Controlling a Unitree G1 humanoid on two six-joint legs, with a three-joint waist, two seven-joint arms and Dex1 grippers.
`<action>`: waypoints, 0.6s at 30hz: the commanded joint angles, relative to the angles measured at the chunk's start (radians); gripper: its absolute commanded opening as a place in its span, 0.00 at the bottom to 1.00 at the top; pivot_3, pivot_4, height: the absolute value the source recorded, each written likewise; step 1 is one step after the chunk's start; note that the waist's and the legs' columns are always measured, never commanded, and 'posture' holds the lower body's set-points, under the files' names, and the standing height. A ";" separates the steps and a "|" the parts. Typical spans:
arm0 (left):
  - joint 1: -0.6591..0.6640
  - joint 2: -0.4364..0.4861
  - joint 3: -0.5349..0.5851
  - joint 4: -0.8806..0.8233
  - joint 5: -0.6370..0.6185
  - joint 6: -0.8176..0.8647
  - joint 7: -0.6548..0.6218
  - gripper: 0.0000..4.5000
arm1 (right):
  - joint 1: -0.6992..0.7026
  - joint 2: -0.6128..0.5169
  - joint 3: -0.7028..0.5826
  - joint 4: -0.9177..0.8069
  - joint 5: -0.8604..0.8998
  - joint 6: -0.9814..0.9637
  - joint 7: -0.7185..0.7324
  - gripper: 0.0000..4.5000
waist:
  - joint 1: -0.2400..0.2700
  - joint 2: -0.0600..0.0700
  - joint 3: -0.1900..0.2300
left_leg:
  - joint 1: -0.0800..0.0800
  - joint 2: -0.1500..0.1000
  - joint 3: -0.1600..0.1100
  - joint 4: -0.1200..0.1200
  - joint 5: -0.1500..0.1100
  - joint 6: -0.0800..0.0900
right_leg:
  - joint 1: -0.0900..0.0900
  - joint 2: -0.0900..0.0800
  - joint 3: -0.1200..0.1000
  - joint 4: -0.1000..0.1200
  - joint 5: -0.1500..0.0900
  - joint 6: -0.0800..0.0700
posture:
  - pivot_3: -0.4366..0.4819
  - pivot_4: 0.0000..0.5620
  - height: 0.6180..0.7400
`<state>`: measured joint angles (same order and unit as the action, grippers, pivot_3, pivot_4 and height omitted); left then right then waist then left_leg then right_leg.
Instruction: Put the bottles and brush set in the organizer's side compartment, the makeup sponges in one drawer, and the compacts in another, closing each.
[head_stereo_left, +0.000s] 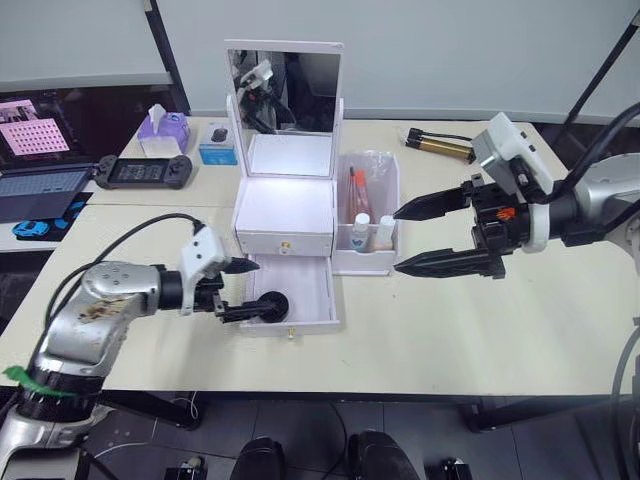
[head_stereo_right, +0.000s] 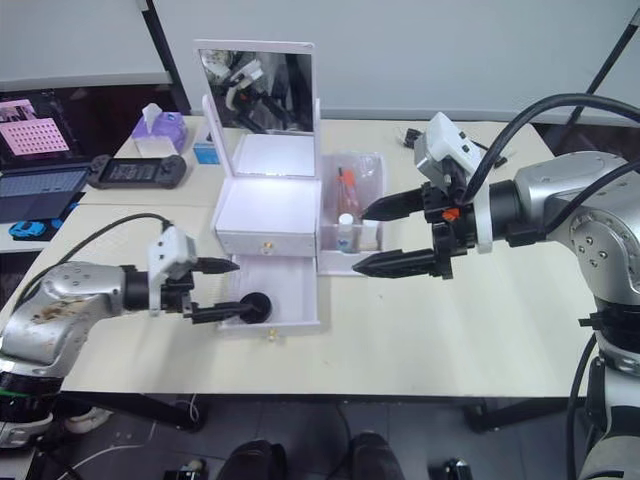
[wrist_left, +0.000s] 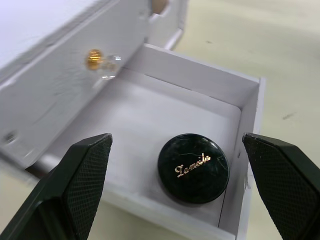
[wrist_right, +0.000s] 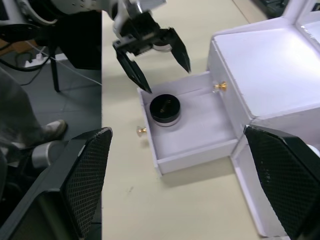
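Left wrist view looks down at a slant between two spread black fingers at a round black compact (wrist_left: 194, 168) lying in the pulled-out lower drawer (wrist_left: 150, 125), tucked into the corner by the drawer's front wall; gold script on its lid reads something like "Lamila", though the letters are too fine to be sure. The left gripper (head_stereo_left: 236, 290) hangs at the drawer's open front corner with its fingers parted and nothing between them — a pose that fits a compact just set down, or one about to be nudged further in. From the head cameras the organizer (head_stereo_left: 285, 215) stands mid-table with its mirror (head_stereo_left: 285, 90) upright; its upper drawer (head_stereo_left: 284, 241) sits flush and shut, so I judge that the sponges may already be inside it, though I cannot see them. The side compartment (head_stereo_left: 392, 262) on the robot's right of the drawers holds the bottles (head_stereo_left: 370, 230), white caps up, with the brush set (head_stereo_left: 358, 190) standing behind them in its clear pouch, orange tips showing — upright because the bin is tall and narrow. The right gripper (head_stereo_left: 432, 236) hovers just beside that bin, well above the table, fingers wide apart and empty, seemingly parked out of the way. A gold-and-black pump (head_stereo_left: 440, 145) lies at the far edge of the table, apart from the work. The lower drawer is not yet closed, and I see just one compact in it, so the last step looks unfinished. No other writing is readable.
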<state>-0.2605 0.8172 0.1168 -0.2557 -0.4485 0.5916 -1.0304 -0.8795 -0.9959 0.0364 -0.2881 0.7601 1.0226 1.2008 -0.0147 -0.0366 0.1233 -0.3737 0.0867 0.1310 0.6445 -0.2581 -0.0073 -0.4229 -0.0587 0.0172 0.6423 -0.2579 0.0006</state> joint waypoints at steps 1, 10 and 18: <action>0.113 -0.026 0.148 -0.063 0.001 -0.010 0.120 1.00 | -0.024 -0.012 0.006 0.039 -0.038 -0.056 0.033 1.00 | -0.001 0.000 0.000 | 0.000 0.000 0.000 0.000 0.000 0.000 | 0.000 0.000 0.000 0.000 0.000 0.000 | 0.48 0.27 0.88; 0.475 -0.292 0.505 -0.183 -0.035 -0.145 0.370 1.00 | -0.131 0.062 0.121 0.219 -0.135 -0.147 0.153 1.00 | 0.003 0.000 0.000 | 0.001 0.000 -0.001 0.000 0.000 0.000 | 0.001 -0.001 -0.001 0.000 0.000 0.000 | 0.48 0.27 0.88; 0.654 -0.439 0.576 -0.215 0.000 -0.267 0.497 1.00 | -0.205 0.154 0.172 0.336 -0.199 -0.213 0.225 1.00 | 0.005 0.000 0.000 | 0.001 0.000 -0.001 0.000 0.000 0.000 | 0.002 -0.002 -0.001 -0.001 0.000 -0.001 | 0.48 0.27 0.88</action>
<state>0.3768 0.3851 0.6765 -0.4301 -0.4623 0.3659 -0.5541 -1.0553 -0.8476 0.2238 0.0394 0.5711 0.8372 1.4143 -0.0092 -0.0366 0.1233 -0.3727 0.0863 0.1297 0.6446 -0.2582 -0.0074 -0.4213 -0.0607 0.0160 0.6417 -0.2579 -0.0001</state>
